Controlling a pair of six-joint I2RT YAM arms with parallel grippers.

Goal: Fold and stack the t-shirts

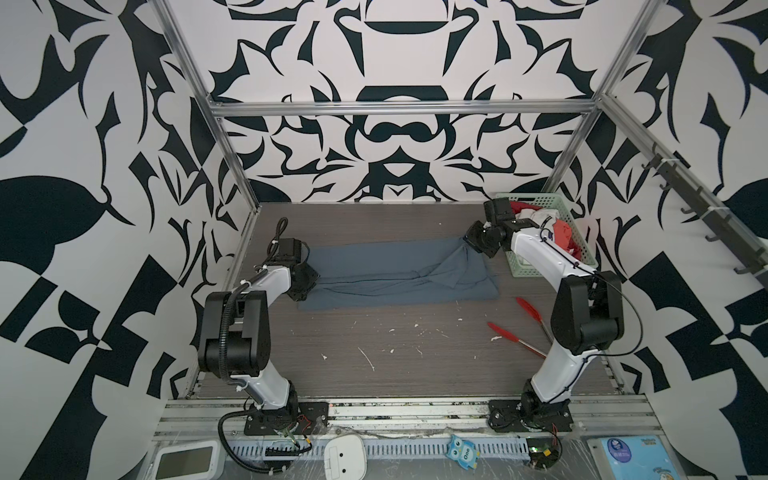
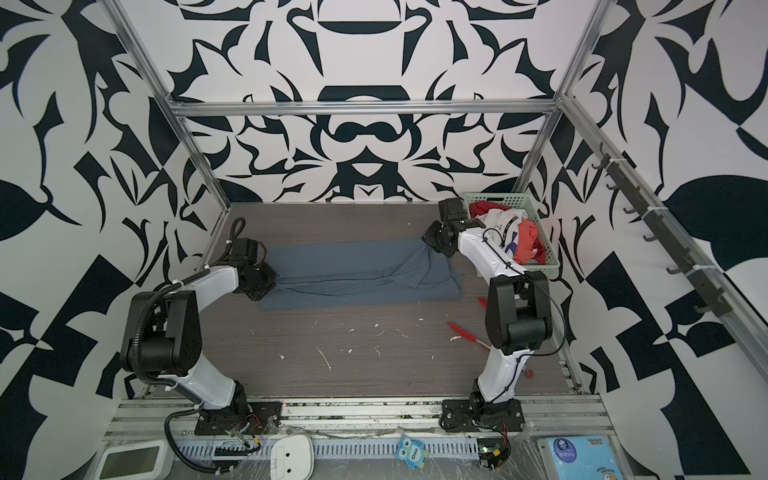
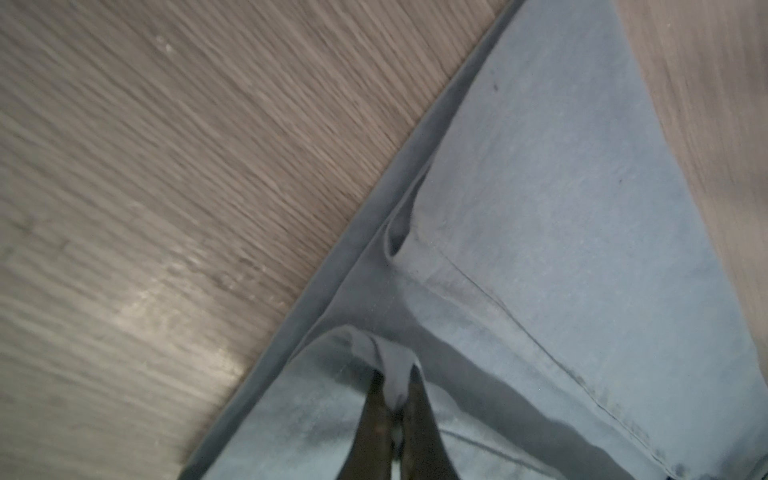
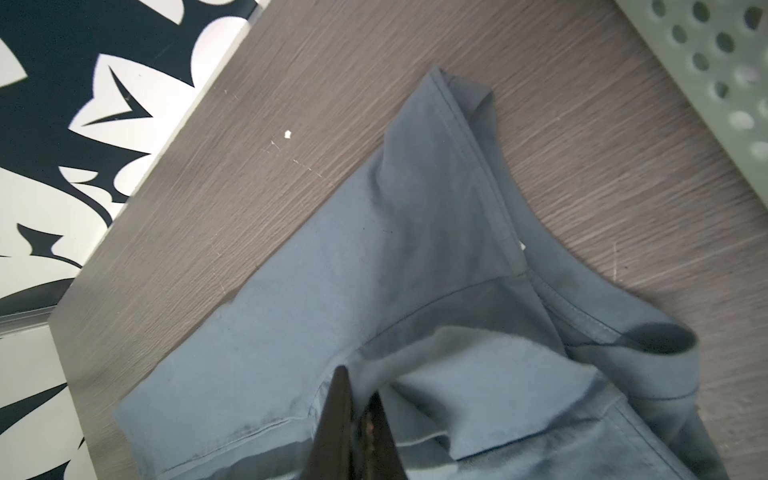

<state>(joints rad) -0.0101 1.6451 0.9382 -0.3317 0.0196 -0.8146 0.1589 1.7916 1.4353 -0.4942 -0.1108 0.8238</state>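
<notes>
Left gripper [image 3: 395, 388] pinches fold of shirt [image 3: 561, 187]

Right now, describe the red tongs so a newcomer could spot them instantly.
Start at the wood-grain table, then go to its right side, beside the right arm. The tongs lie flat there, nearer the front than the pale green basket and the blue-grey shirt. Two red tips on thin metal arms set them apart from the cloth.

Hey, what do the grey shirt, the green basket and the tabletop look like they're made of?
Grey shirt: soft matte knit, probably cotton; it creases and shows stitched hems. Green basket: moulded plastic, by its even holes. Tabletop: wood-grain laminate, likely; faint sheen.
</notes>
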